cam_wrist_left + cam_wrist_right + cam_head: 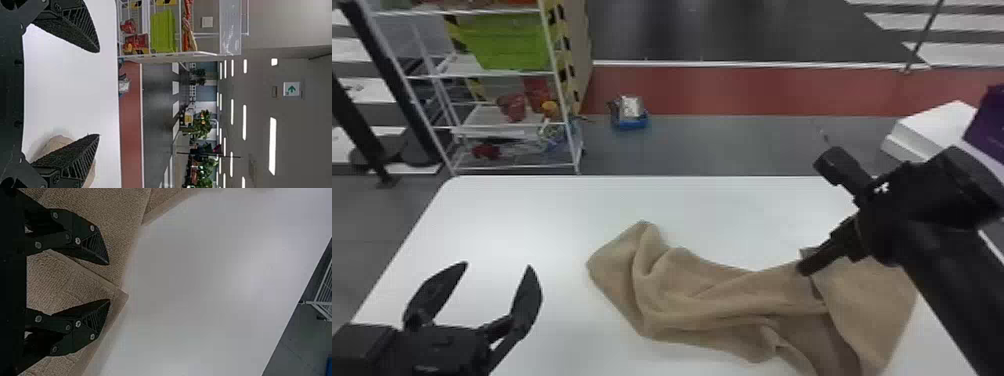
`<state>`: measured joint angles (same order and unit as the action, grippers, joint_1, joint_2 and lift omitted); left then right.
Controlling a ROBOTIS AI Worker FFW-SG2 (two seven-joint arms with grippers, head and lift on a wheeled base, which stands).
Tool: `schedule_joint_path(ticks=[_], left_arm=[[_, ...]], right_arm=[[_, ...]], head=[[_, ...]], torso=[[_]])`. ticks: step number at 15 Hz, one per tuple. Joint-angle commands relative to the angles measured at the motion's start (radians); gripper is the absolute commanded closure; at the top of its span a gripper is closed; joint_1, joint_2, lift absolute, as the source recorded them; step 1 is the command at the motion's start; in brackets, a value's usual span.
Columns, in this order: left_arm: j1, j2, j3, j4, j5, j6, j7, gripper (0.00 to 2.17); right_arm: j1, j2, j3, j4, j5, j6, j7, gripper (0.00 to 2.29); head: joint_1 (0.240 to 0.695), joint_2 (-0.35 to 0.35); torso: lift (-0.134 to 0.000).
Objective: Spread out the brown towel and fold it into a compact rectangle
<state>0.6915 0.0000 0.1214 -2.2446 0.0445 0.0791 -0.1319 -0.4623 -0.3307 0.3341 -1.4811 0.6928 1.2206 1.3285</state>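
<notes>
While the towel [702,300] lies rumpled on the tabletop [532,215], long axis running left to right, the right claw [109,282] — parted, empty — is nearer, at the towel's right part beside a corner [119,297]; the left claw [498,264], wide, sits left of the towel.

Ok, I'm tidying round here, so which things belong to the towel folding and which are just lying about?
For the folding:
brown towel
left claw
right claw
white table

Just lying about:
green box on the shelving
blue container on the floor
</notes>
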Motion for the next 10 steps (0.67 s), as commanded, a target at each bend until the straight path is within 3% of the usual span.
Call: schedule_joint_path(ticks=[1,2,5,7,10], left_arm=[[-0.001,-0.003,0.0,0.002,0.0,0.0,0.0,0.12],[-0.001,-0.003,0.0,0.002,0.001,0.0,0.0,0.12],[-0.001,-0.003,0.001,0.002,0.001,0.0,0.0,0.12],[-0.001,-0.003,0.0,0.0,0.001,0.0,-0.002,0.12],[0.002,-0.003,0.0,-0.003,0.001,0.0,0.0,0.12]], right_arm=[[-0.007,0.002,0.006,0.008,0.007,-0.006,0.003,0.77],[-0.007,-0.001,0.005,0.008,0.007,-0.006,0.008,1.0],[0.002,-0.011,-0.001,0.005,0.008,-0.022,0.026,1.02],[0.005,-0.016,-0.007,0.002,0.008,-0.034,0.032,1.29],[0.039,-0.025,-0.109,-0.074,-0.052,-0.04,0.032,1.29]], head=[[0.695,0.004],[0.695,0.005],[0.695,0.005],[0.695,0.002],[0.695,-0.004]], torso=[[-0.124],[-0.124],[-0.124],[-0.124],[-0.124]])
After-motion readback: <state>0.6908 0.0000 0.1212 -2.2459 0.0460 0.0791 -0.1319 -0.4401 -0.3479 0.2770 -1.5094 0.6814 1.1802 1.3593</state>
